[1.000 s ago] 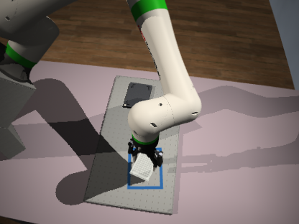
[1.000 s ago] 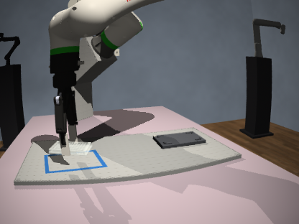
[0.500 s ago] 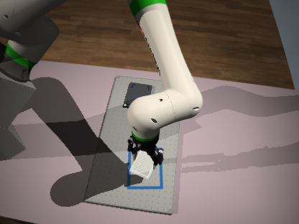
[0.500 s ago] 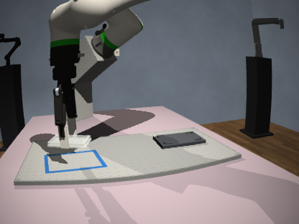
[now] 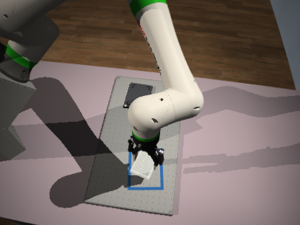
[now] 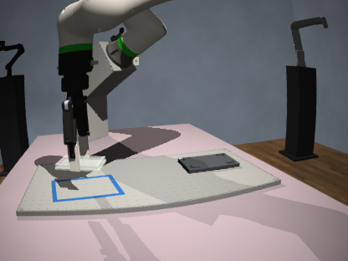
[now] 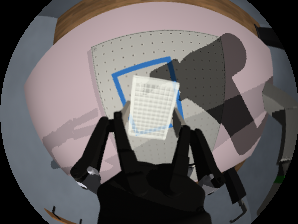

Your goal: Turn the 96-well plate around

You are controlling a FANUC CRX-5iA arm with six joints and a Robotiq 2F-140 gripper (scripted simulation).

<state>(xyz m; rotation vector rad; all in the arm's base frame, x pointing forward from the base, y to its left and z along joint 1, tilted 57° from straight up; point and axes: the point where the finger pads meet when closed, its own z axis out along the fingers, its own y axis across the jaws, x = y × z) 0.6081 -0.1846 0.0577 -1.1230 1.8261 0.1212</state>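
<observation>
Arm: the white robot arm (image 5: 169,65) reaches over the grey deck (image 5: 108,173) on the pink tabletop (image 5: 234,144).
Fingers: the gripper (image 6: 75,161) has its fingers (image 6: 74,161) clamped on the plate (image 5: 141,166), one on each side.
Plate: held just above the deck, level in the side view, over the far part of the blue taped outline (image 6: 118,186) and skewed to its edges.
Nest: the dark nest (image 6: 209,161) stands unoccupied, well apart along the deck.
Step in hand: apparently carrying and turning the plate.
Doing it well: keep the plate level, finish the half turn, bring the cut corner to the marked corner, lower straight between the locators.
Unclear: the cut corner cannot be made out.
</observation>
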